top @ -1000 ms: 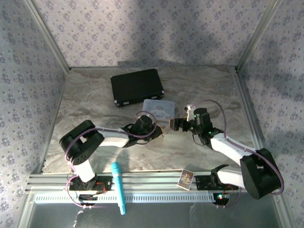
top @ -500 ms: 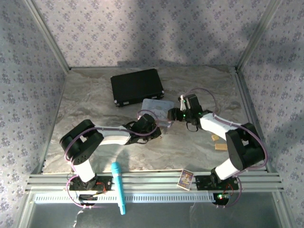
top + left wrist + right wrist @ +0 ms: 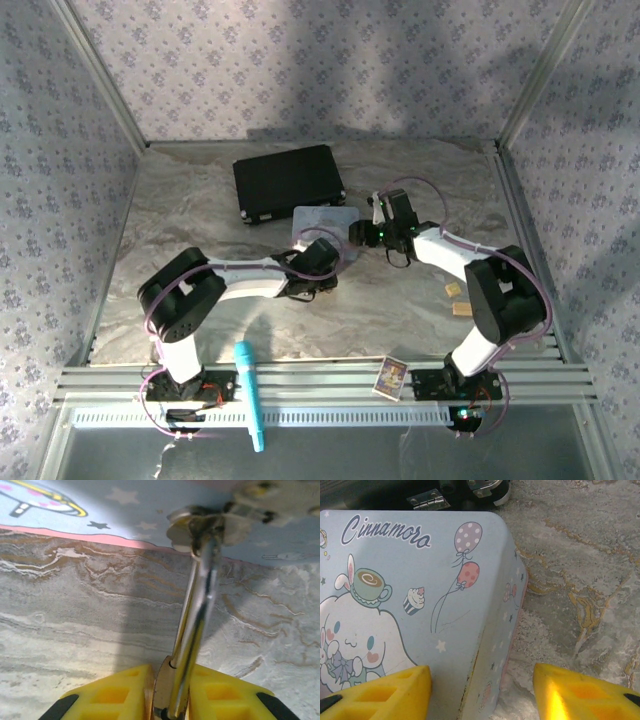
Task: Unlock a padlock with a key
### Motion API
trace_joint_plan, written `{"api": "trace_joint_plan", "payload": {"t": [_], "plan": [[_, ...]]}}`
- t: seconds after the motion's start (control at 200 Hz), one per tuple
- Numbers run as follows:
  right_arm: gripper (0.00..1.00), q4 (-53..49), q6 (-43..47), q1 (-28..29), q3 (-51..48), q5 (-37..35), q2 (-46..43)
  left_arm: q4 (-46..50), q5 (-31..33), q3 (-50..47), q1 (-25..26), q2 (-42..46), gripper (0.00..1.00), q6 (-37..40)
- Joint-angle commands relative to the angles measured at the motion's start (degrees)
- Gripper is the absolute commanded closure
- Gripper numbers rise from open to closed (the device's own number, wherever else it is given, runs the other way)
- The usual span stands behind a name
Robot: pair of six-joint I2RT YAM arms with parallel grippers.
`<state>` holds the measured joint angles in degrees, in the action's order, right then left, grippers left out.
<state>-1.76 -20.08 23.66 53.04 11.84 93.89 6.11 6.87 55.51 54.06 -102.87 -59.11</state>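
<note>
Left tool (image 3: 167, 682): clamped narrow on the padlock (image 3: 192, 620), with yellow fingers (image 3: 112, 697) pressing its brass body from both sides. Probably gripped this way to steady the lock for the key.
Padlock: just off the near edge of the tin box (image 3: 420, 580), low over the bench (image 3: 75, 620). Thin silvery shackle running away to the hasp (image 3: 192, 522) and apparently hooked through it, so seemingly not yet unlocked.
Pale metal piece (image 3: 265, 500): blurred, beside the hasp against the tin. Possibly the key, but cannot tell.
Tin box: pastel blue with a cartoon lid, lying flat mid-bench. Tethered to the left tool through the lock, and likely kept there so the lock cannot wander.
Right tool (image 3: 480, 680): spread wide and gripping nothing. One finger over the lid, the other over bare bench, straddling the tin's right edge. Probably placed to brace the tin.
Black case (image 3: 288, 182): shut and flat, just beyond the tin toward the far left.
</note>
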Motion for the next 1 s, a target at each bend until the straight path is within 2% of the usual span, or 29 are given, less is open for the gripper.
{"api": "trace_joint_plan", "payload": {"t": [0.0,0.25,0.35,0.6,0.994], "plan": [[0.43,-6.94,1.88,-0.28,-1.31,-3.64,3.82,17.01,8.75,1.91,1.14,-2.94,0.76,2.23],[0.44,-5.87,1.99,-0.37,-1.75,-2.96,3.99,27.19,19.03,6.82,4.21,-3.97,0.78,3.77],[0.44,-5.38,1.97,-0.37,-1.89,-2.53,4.13,28.50,21.77,8.74,5.71,-4.89,0.78,5.16],[0.45,-4.47,1.93,-0.93,-2.79,-1.40,3.87,30.14,24.21,13.67,8.90,-7.97,0.78,7.26],[0.44,-3.11,1.64,-1.75,-3.91,-0.03,3.42,32.17,23.80,18.47,11.74,-11.04,0.75,7.51]]}}
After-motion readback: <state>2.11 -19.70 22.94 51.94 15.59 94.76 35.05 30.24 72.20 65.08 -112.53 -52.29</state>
